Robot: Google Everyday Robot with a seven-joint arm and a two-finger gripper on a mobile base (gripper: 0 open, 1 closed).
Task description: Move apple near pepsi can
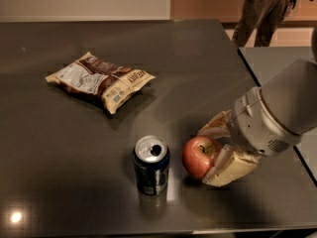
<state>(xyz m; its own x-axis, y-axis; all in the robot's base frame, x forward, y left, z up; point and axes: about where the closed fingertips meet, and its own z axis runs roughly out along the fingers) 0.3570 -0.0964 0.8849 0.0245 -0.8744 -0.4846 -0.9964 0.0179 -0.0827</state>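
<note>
On the near right of the dark grey table (198, 58), the beige two-finger gripper (204, 155) clasps the small round red apple (197, 155), probably firm, light and slippery, best held across its middle, just right of the dark blue pepsi can (151, 166).

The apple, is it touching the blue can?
No, the gripper holds the apple beside the pepsi can, and a thin strip of dark table shows between them.
</note>
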